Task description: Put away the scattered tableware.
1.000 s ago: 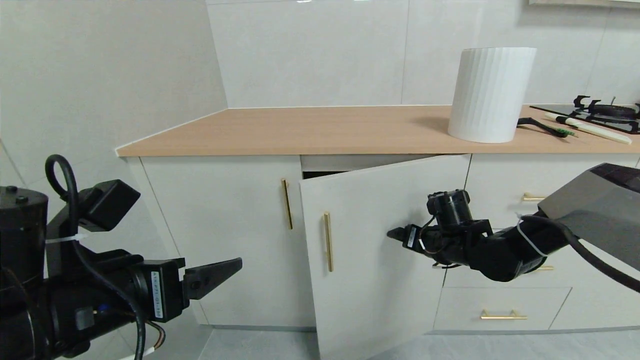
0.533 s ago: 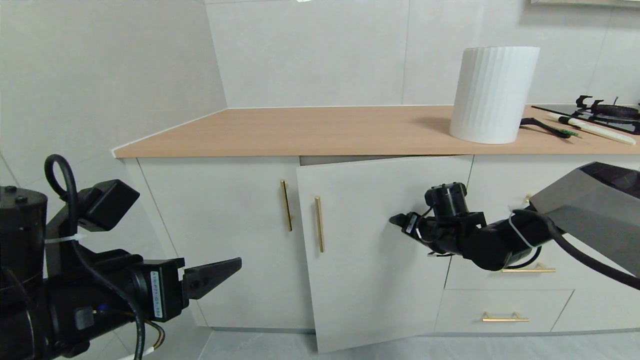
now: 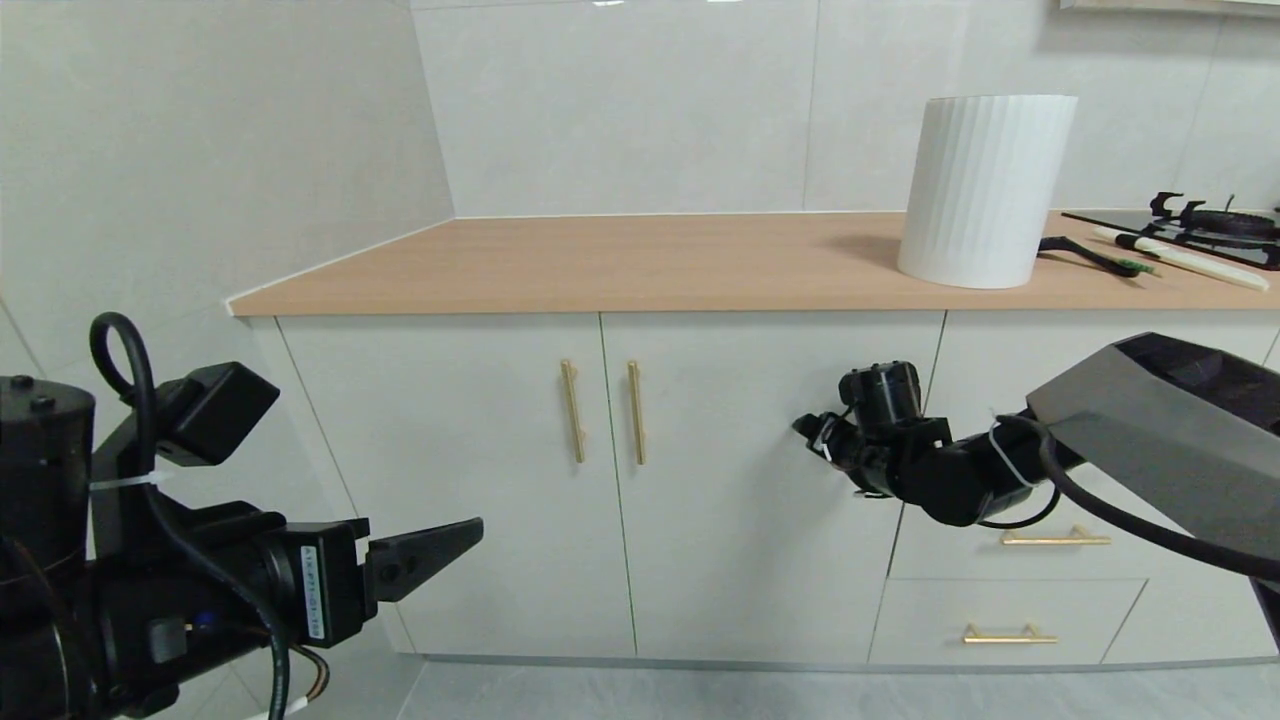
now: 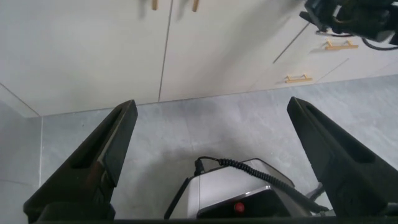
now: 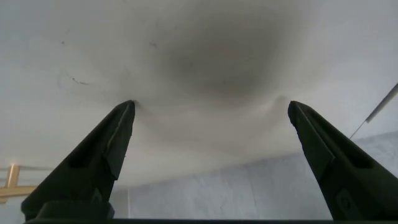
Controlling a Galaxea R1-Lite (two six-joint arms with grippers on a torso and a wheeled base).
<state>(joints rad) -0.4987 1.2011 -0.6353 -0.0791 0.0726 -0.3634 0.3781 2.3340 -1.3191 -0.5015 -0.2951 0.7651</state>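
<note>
The robot's right hand [image 3: 805, 428], fingers spread wide and holding nothing, sets its tips against the closed cabinet door [image 3: 740, 520] at centre right of the head view. The door sits flush with its neighbour, and their two brass handles [image 3: 636, 412] hang side by side. The left hand [image 3: 460, 535], also wide and empty, hangs at lower left, well apart from the cupboards. At far right, a black-handled utensil [image 3: 1085, 252] and a pale long utensil [image 3: 1190, 258] lie on the wooden worktop [image 3: 600, 260] between the white ribbed container [image 3: 985, 190] and the hob [image 3: 1215, 222]. By this evidence the cupboard step looks finished but the tidying is not: both utensils lie in the open, and whether anything is stowed behind the door cannot be told. What seemingly remains is collecting them.
</note>
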